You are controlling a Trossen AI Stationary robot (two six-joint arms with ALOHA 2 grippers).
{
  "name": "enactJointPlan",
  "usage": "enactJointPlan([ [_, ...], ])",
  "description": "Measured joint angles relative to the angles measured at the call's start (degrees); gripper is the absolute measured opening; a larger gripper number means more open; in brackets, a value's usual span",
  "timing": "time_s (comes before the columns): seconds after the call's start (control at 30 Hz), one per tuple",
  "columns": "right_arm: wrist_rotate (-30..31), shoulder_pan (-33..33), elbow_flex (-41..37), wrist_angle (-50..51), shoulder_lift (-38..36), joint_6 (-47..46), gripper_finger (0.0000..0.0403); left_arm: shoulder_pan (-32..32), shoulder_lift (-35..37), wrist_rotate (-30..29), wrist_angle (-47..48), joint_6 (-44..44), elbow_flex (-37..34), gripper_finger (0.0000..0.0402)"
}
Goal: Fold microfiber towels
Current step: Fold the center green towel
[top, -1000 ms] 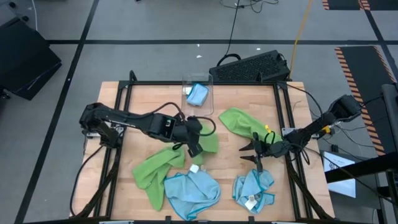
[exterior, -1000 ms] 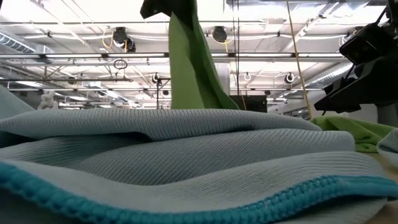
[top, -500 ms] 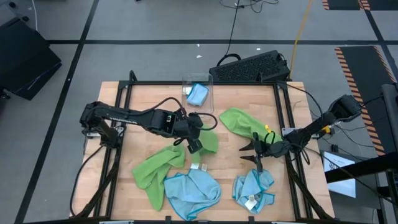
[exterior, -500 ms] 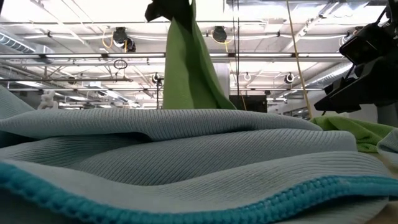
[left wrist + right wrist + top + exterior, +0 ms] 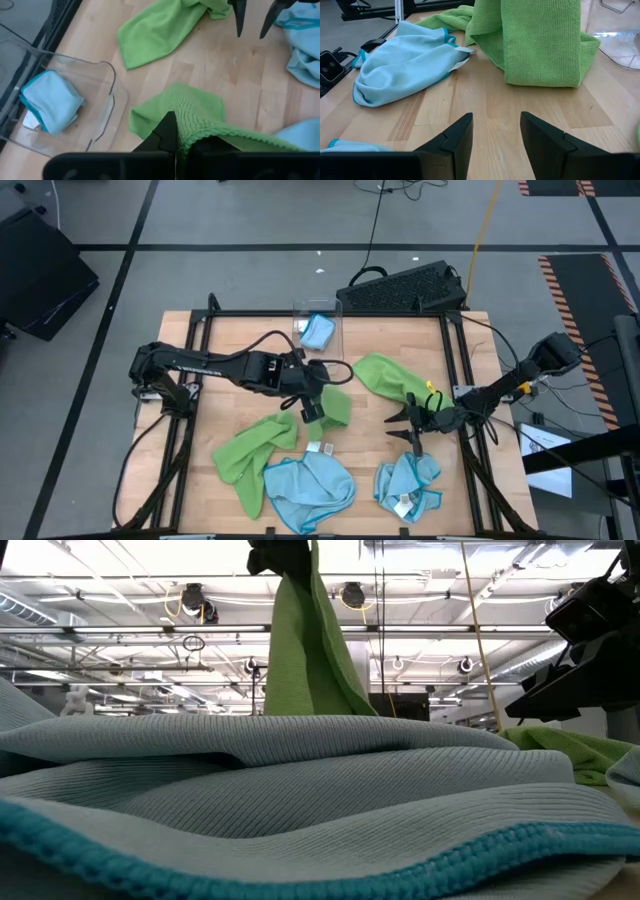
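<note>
A long green towel [image 5: 262, 448] is pinched at one end by the left gripper [image 5: 312, 406], whose fingers are pressed together on the cloth. That end is held up above the middle of the table [image 5: 235, 340], and the rest of the towel trails down onto the wood toward the front left. In the low view the lifted part [image 5: 305, 640] is seen hanging straight down from the gripper.

The right gripper [image 5: 410, 423] is held low over the right side of the table with its fingers spread — nothing is held between them. It sits between a second green towel [image 5: 385, 377] behind it and a bunched blue towel [image 5: 408, 485] in front of it.

Another blue towel [image 5: 310, 485] is spread at the front middle, just beside the long green one. A small white tag [image 5: 313, 449] is seen at its back edge.

A clear bin [image 5: 318, 330] is set at the back of the table — a folded blue towel [image 5: 318, 332] is lying inside it.
</note>
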State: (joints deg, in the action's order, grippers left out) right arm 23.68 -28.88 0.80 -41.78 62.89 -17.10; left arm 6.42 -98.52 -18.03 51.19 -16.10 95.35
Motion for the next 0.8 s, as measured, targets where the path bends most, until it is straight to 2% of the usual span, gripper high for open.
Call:
enactJointPlan([
  [0.4, 0.0, 0.02, 0.0, 0.0, 0.0, 0.01, 0.0155, 1.36, 0.0, 0.14, -1.9, 3.53, -0.01, 0.0007],
  [0.47, 0.0, 0.02, 0.0, 0.0, 0.0, 0.0, 0.0155, 2.41, 0.0, 0.5, -3.95, 4.48, -0.04, 0.0004],
  [0.6, 0.0, 0.01, 0.0, 0.0, 0.0, 0.02, 0.0155, 5.26, 0.0, 4.84, -9.03, 8.61, -0.04, 0.001],
  [0.8, 0.0, 0.01, 0.0, 0.0, 0.0, 0.0, 0.0155, 9.75, -0.02, 3.34, -10.86, 11.0, -0.04, 0.0006],
])
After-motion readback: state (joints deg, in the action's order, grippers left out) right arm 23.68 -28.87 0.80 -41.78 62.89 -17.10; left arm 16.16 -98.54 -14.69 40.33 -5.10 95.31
